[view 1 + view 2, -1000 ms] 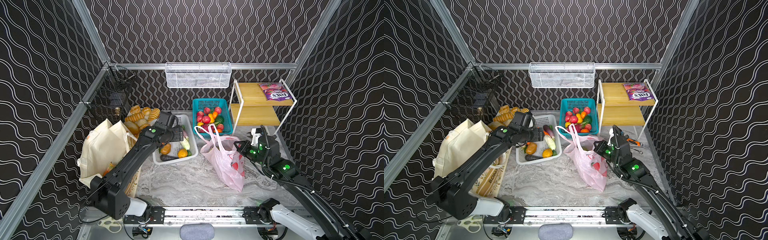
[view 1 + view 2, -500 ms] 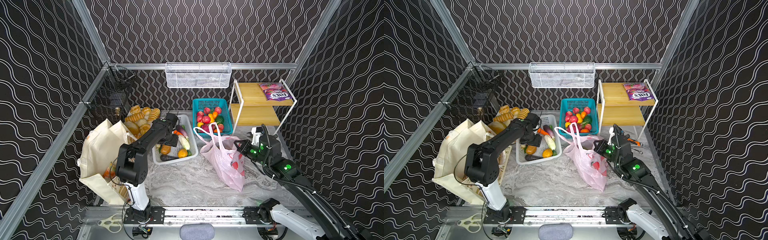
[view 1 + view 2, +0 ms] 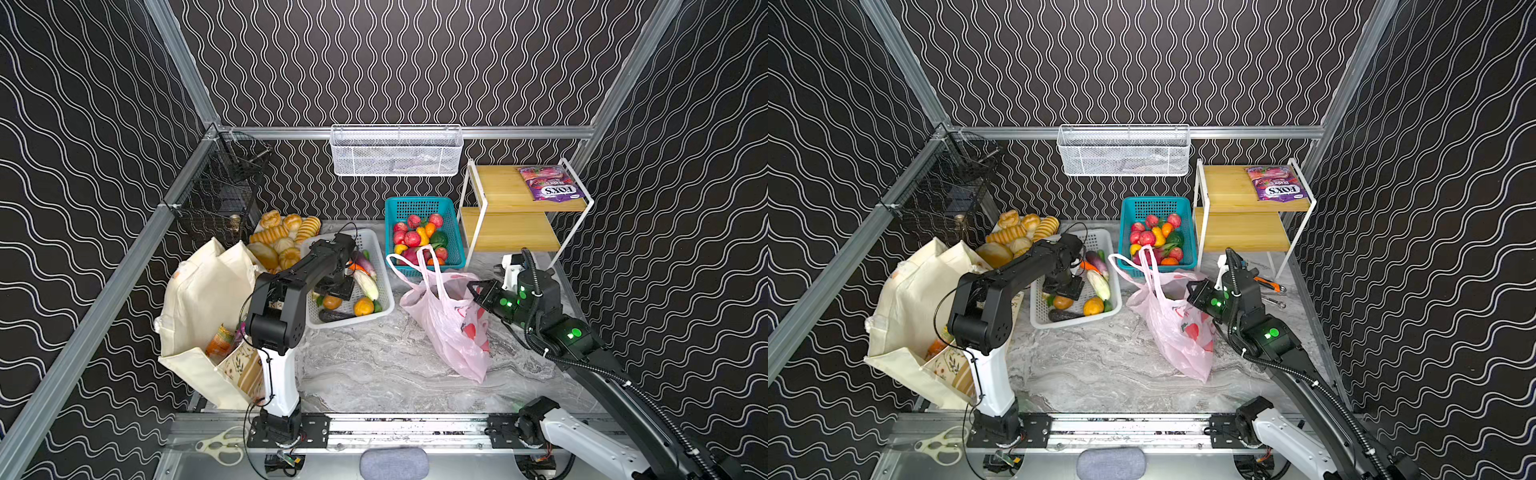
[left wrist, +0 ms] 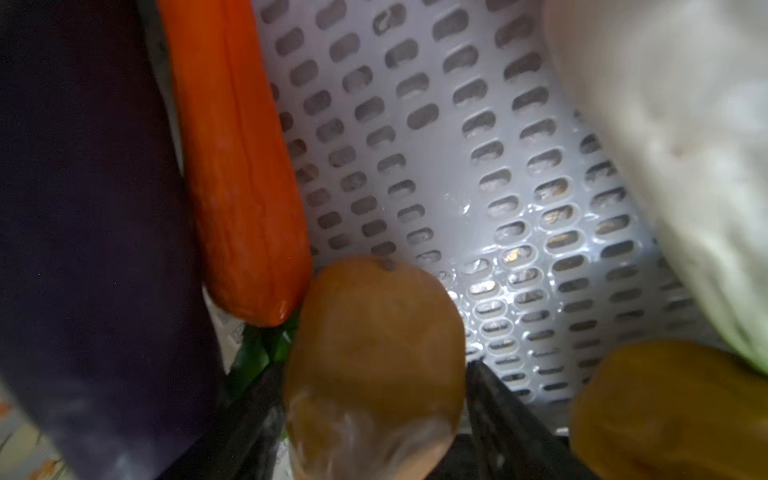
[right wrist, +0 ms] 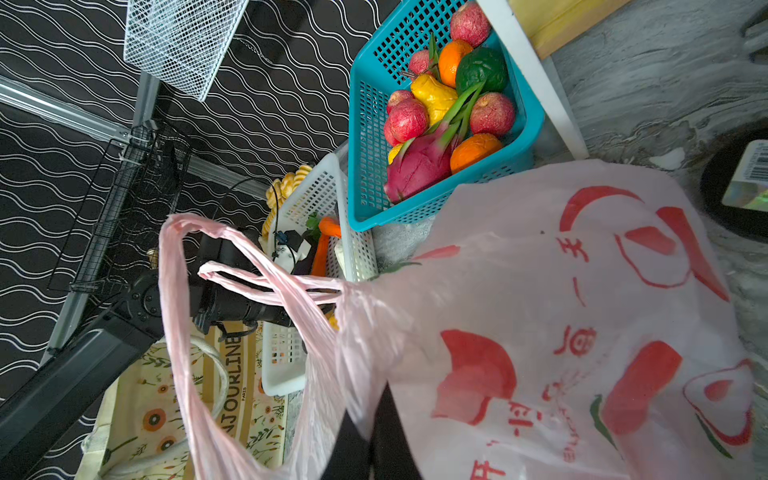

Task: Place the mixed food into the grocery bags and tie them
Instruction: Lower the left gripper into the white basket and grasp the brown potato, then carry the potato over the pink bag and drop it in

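Observation:
My left gripper is down in the white basket. In the left wrist view its black fingers stand on both sides of the brown potato. Beside the potato lie a carrot, a dark eggplant, a pale cabbage and a round orange vegetable. My right gripper is shut on the rim of the pink plastic bag, whose loop handles stand up. The cream canvas tote leans at the left with an orange packet inside. A purple FOX'S pouch lies on the shelf.
A teal basket of fruit stands behind the pink bag. Bread rolls lie behind the tote. A wooden shelf stands at the back right, with tools on the floor below. A white mesh basket hangs on the back wall. Scissors lie at the front.
The left arm has folded upright and its gripper has dropped into the white basket, its jaws narrowing round the potato. The right arm and pink bag have stayed put.

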